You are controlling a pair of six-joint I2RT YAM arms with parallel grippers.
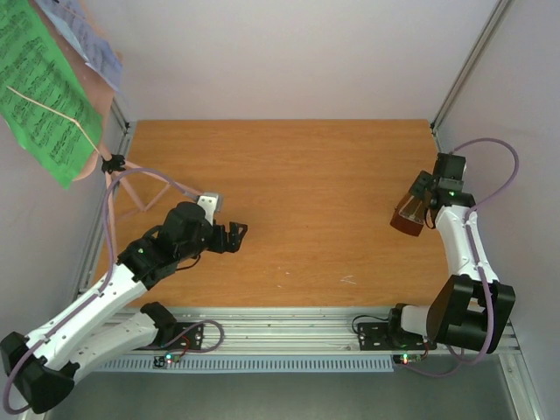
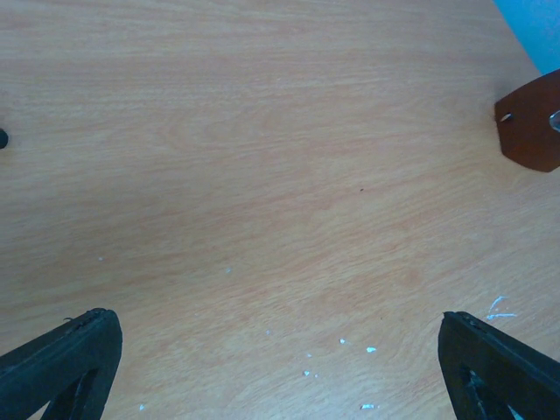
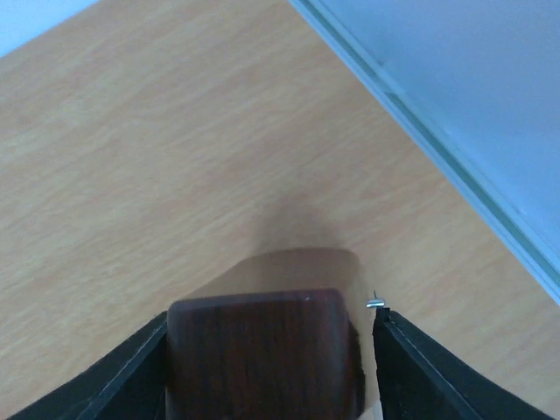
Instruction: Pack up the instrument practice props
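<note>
Closest to the overhead lens is the green music sheet [image 1: 44,96], with a white printed sheet [image 1: 92,39] behind it, both lying on the desk of the pink music stand [image 1: 112,164], which stands upright at the table's [image 1: 315,175] far corner on my left arm's side. From that stand, pink tripod legs splay out over the wood, and the left gripper [image 1: 234,234] sits just beside the leg that reaches furthest toward the table's middle. On the left wrist feed that gripper [image 2: 273,317] has its fingers spread as wide as I ever see them, with only bare wood and a few white specks [image 2: 367,350] between them. The metronome [image 1: 407,217] is well apart from the stand, across the full width of the table near the opposite edge, and it also shows at the upper corner of the left wrist feed [image 2: 532,122]. The right gripper [image 1: 420,197] is clamped on it. On the right wrist feed [image 3: 271,317] one dark finger presses the reddish-brown body [image 3: 262,350] and the other meets the edge of the clear cover. From above the metronome looks tilted, but I cannot tell whether its base is on the wood or just off it. A metal rail [image 3: 420,131] runs along the table edge beyond it.
</note>
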